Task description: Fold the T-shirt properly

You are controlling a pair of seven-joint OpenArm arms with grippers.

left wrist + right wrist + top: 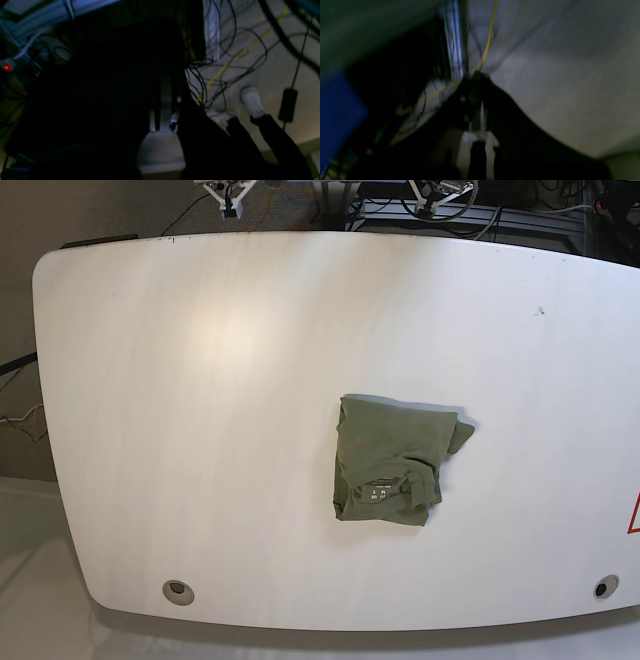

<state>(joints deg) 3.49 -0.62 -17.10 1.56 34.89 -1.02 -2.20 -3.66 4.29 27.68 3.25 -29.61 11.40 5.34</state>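
On the wide white oval table (pixel 200 380) the plain olive-green cotton T-shirt (pixel 390 470) lies right of centre, bundled into a rough square with a small white printed label (pixel 378 494) showing near its lower edge and one corner poking out at the upper right. Both arms sit off the table: the right gripper (pixel 476 100) and the left gripper (pixel 163 110) each show dimly in their own wrist views above a cable-strewn floor (pixel 262 62), jaws together on nothing.

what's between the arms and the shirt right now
Nothing visible. The shirt lies alone, in a compact bundle, on the bare white table. Both arms are off at the table's far edge, their wrist cameras showing cables and floor.
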